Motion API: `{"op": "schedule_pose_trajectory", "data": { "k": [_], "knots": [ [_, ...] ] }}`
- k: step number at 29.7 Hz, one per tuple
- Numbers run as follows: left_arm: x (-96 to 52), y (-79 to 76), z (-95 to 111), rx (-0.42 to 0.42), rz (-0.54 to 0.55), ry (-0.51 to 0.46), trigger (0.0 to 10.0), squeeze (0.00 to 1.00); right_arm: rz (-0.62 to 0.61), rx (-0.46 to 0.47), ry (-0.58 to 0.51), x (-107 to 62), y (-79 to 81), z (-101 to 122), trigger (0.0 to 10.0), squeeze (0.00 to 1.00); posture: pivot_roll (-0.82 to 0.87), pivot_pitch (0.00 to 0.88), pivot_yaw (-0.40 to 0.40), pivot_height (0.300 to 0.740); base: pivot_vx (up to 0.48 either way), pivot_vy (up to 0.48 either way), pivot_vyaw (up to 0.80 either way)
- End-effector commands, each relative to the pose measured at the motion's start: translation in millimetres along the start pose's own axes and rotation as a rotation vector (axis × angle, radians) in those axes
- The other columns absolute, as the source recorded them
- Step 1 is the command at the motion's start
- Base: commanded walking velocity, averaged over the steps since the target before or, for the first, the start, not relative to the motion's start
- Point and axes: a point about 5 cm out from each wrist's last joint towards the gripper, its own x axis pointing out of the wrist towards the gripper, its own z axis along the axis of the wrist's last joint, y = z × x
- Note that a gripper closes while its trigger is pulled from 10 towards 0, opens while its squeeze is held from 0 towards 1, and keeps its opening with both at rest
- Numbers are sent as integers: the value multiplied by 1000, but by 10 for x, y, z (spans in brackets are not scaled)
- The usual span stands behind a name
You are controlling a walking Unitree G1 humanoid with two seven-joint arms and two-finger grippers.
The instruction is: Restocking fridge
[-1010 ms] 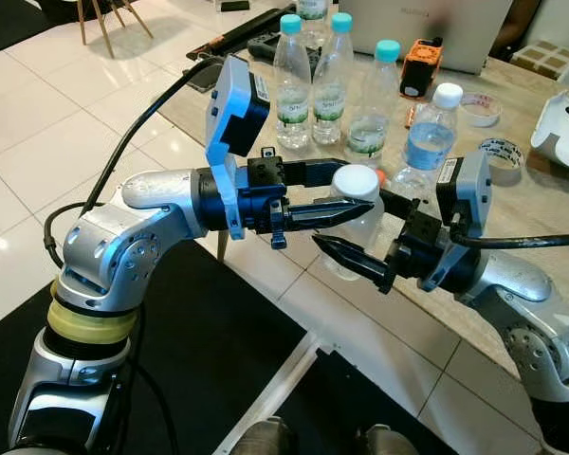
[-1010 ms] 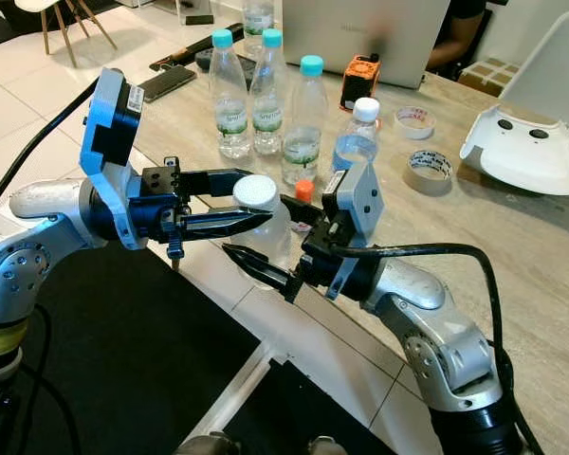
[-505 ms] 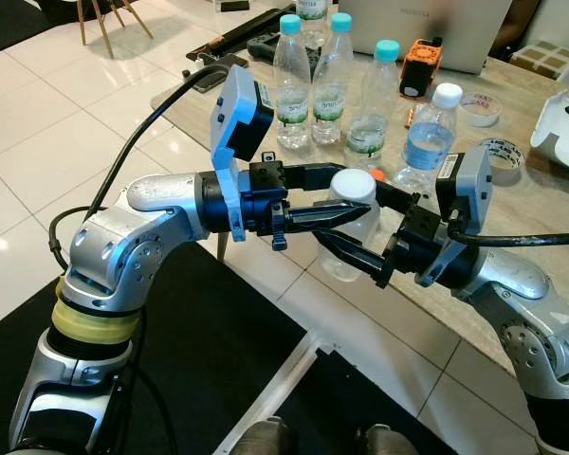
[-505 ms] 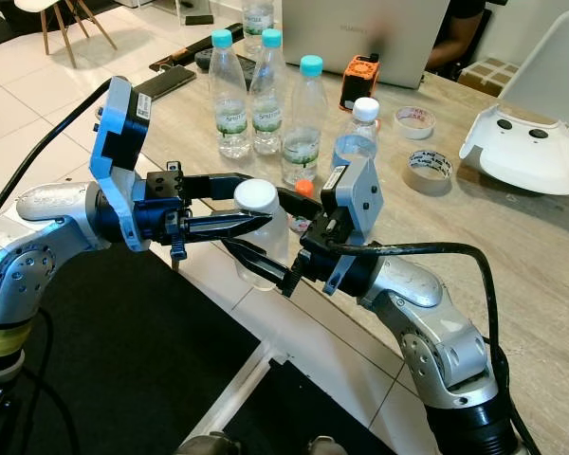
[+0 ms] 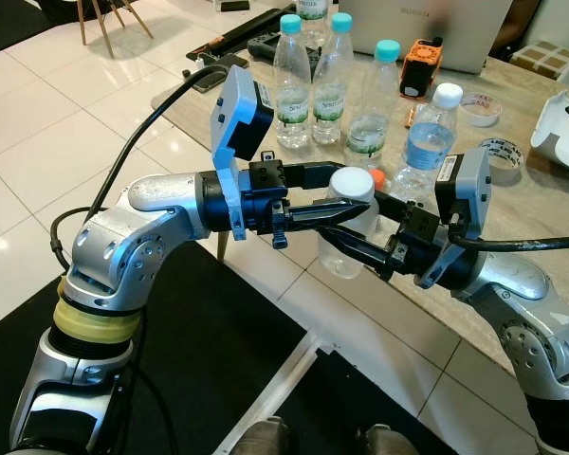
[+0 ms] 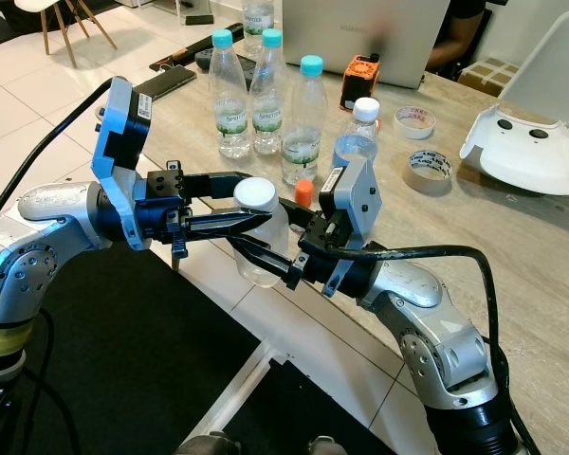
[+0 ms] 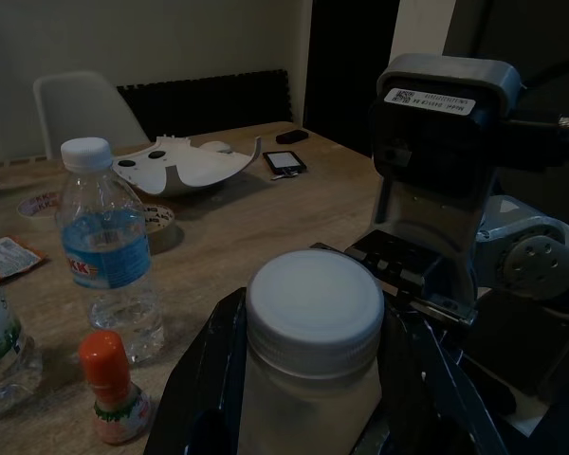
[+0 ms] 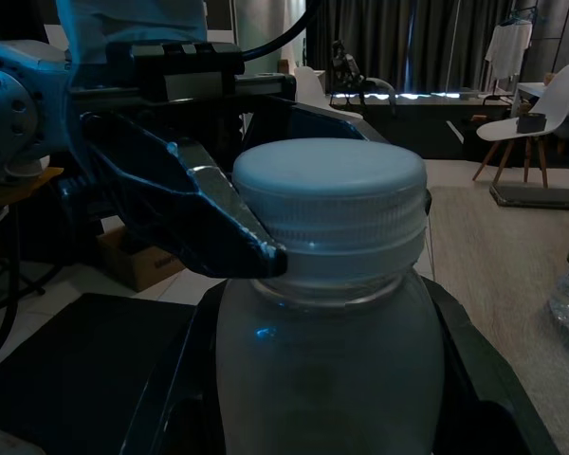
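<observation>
A small clear bottle (image 5: 346, 242) with a wide white cap (image 5: 353, 182) hangs in the air just off the table's front edge. My left gripper (image 5: 357, 190) comes in from the left and is shut on its neck, right under the cap (image 7: 313, 303). My right gripper (image 5: 353, 224) reaches in from the right, lower down. It is closed on the bottle, one finger in front of the bottle's body (image 8: 327, 351) and the other behind it.
The wooden table (image 5: 550, 204) behind holds three teal-capped water bottles (image 5: 292, 81), a blue-labelled bottle (image 5: 427, 142), a tiny orange-capped bottle (image 5: 376, 176), tape rolls (image 5: 498, 152), an orange device (image 5: 419, 66) and a white shell (image 5: 567, 128). Tiled floor and a black mat (image 5: 218, 360) lie below.
My right gripper has barely moved, its fingers still on either side of the bottle's body. The left gripper has kept hold of the bottle and barely moved.
</observation>
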Motion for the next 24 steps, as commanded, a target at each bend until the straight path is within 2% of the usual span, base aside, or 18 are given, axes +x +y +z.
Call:
{"op": "schedule_pose_trajectory", "data": {
  "k": [1, 4, 5, 6, 7, 11, 12, 17, 19, 20, 21, 22, 24],
  "knots": [
    [50, -22, 64, 26, -32, -35, 10000, 0, 19, -17, -5, 35, 43, 14, 10000, 0, 56, 108, 52, 740, 0, 0, 0],
    [70, -27, 56, 30, -29, -40, 10000, 0, 11, -22, -4, 52, 38, 8, 10000, 0, 57, 105, 54, 740, 0, 0, 0],
    [74, -31, 54, 31, -32, -41, 10000, 106, 10, -23, -4, 55, 38, 6, 10000, 0, 57, 104, 54, 740, 0, 0, 0],
    [74, -31, 54, 31, -32, -41, 10000, 106, 10, -23, -4, 55, 38, 6, 10000, 0, 57, 104, 54, 740, 0, 0, 0],
    [79, -29, 49, 25, -30, -45, 10000, 1000, 8, -24, -4, 59, 38, -1, 10000, 0, 57, 104, 54, 740, 0, 0, 0],
    [72, -19, 61, 15, -15, -49, 10000, 1000, -4, -24, -1, 61, 34, -15, 10000, 0, 56, 102, 55, 740, 0, 0, 0],
    [43, -25, 79, 1, -21, -58, 10000, 0, -14, -26, 3, 61, 23, -26, 10000, 0, 56, 100, 56, 740, 0, 0, 0],
    [-30, -39, 99, -9, -24, -59, 10000, 0, -62, -32, 23, 59, -22, -70, 10000, 0, 56, 98, 61, 740, 0, 0, 0],
    [-159, -13, 112, -17, 37, -58, 10000, 0, -147, -33, 49, 45, -94, -142, 10000, 0, 59, 99, 63, 740, 0, 0, 0],
    [-159, -13, 112, -17, 37, -58, 10000, 0, -147, -33, 49, 45, -94, -142, 10000, 0, 59, 99, 63, 740, 0, 0, 0],
    [-360, 22, 90, -52, 144, -65, 10000, 0, -260, -24, 69, -8, -190, -244, 10000, 0, 70, 99, 58, 740, 0, 0, 0],
    [-360, 22, 90, -52, 144, -65, 10000, 0, -260, -24, 69, -8, -190, -244, 10000, 0, 70, 99, 58, 740, 0, 0, 0],
    [-481, 9, 22, -92, 219, -69, 10000, 0, -350, -18, 82, -63, -270, -332, 10000, 0, 79, 98, 54, 740, 0, 0, 0]
  ]
}}
